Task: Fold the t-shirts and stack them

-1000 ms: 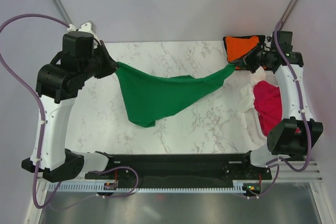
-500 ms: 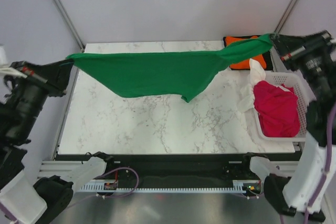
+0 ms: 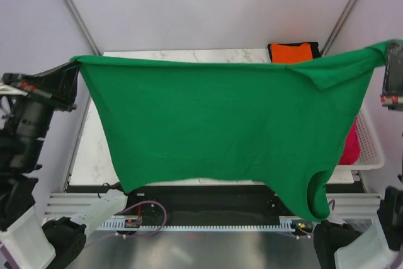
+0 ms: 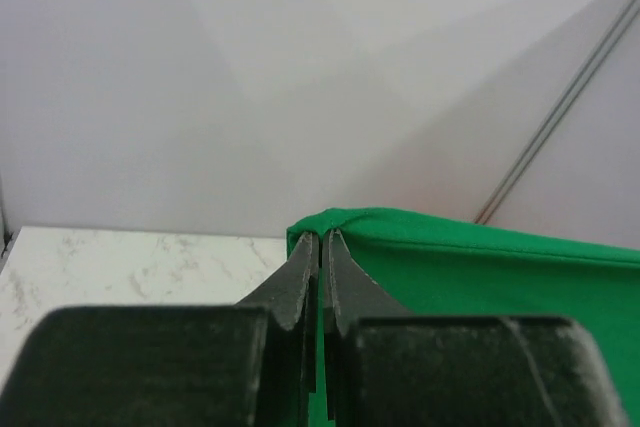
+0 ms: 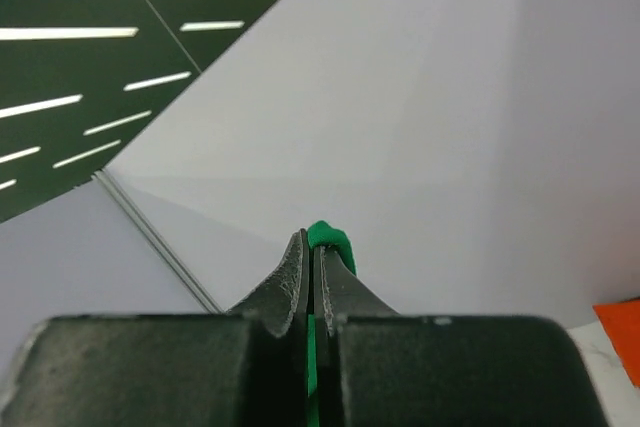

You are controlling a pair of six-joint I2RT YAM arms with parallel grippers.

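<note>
Counter (image 3: 94, 149): white marble. I am seeing only its left strip and far edge; the cloth is hiding the rest.
Green t-shirt (image 3: 214, 130): I am holding it spread in the air between both arms. Its top edge is stretching taut from left to right and its body is hanging as a flat sheet over the counter. One sleeve is dangling at the lower right.
Basket (image 3: 373, 146): white and slotted, sitting at the counter's right edge, mostly covered from view.
Red t-shirt (image 3: 350, 146): a sliver is showing inside the basket, just past the green cloth's right edge.
Orange t-shirt (image 3: 293, 51): lying flat at the counter's far right corner.
Left fingers (image 4: 298, 282): pressing together on the green t-shirt's upper left corner.
Right fingers (image 5: 290, 282): pinching together on its upper right corner; a small green fold is poking out at the tips.
</note>
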